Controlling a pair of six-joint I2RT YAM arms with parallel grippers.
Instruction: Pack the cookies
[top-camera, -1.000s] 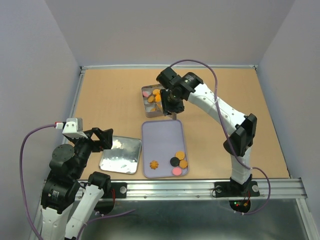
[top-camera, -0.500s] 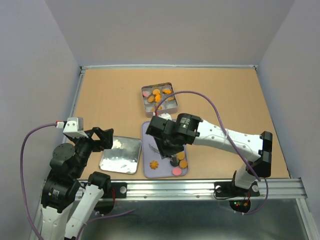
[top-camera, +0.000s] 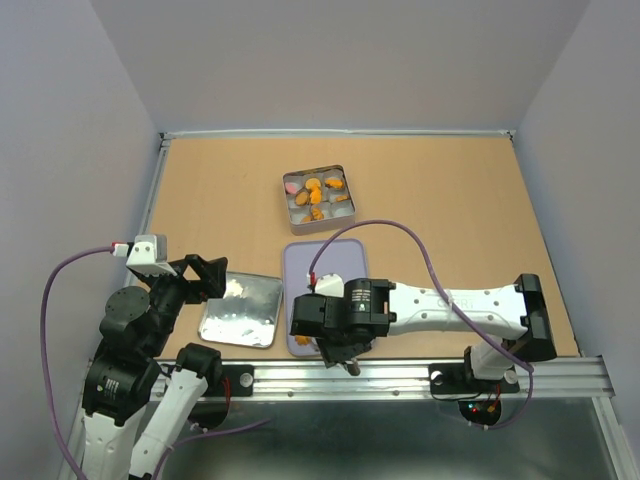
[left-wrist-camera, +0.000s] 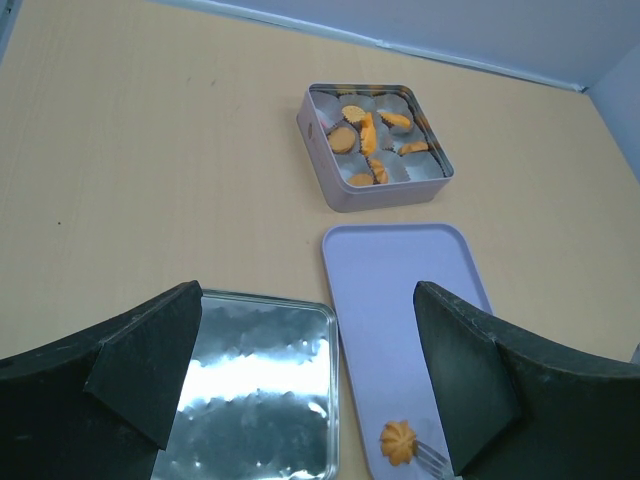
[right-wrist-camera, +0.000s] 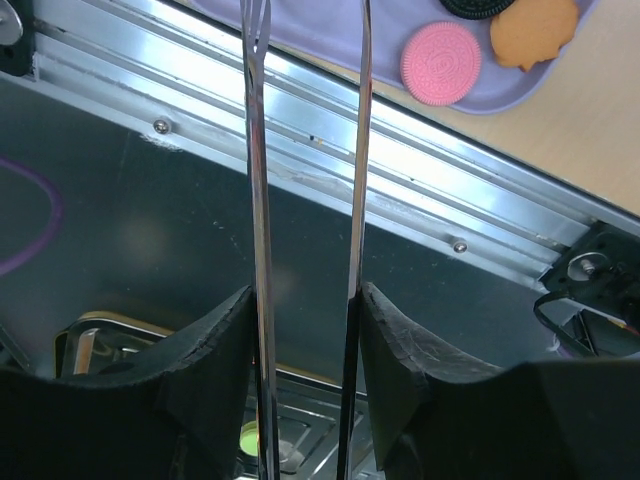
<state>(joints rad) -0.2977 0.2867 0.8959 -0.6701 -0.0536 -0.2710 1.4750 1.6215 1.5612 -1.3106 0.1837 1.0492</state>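
The cookies are in two places. Several orange ones and a pink one lie in the square tin (top-camera: 318, 198), which also shows in the left wrist view (left-wrist-camera: 375, 145). On the lilac tray (top-camera: 325, 262) an orange flower cookie (left-wrist-camera: 398, 442) lies at the near end. The right wrist view shows a pink cookie (right-wrist-camera: 441, 63), an orange one (right-wrist-camera: 533, 30) and a black one (right-wrist-camera: 480, 5) on that tray (right-wrist-camera: 400, 15). My right gripper (top-camera: 335, 348) (right-wrist-camera: 305, 295) is shut on metal tongs (right-wrist-camera: 255, 150), low over the tray's near end, hiding cookies from above. My left gripper (top-camera: 200, 280) (left-wrist-camera: 308, 295) is open and empty above the lid.
The shiny tin lid (top-camera: 240, 310) (left-wrist-camera: 245, 385) lies left of the tray. The metal rail (right-wrist-camera: 420, 170) runs along the table's near edge, right under the tongs. Walls enclose the table at the back and both sides.
My right arm has swung with the tongs from over the tin at the back to the near end of the lilac tray. The left arm has not moved.
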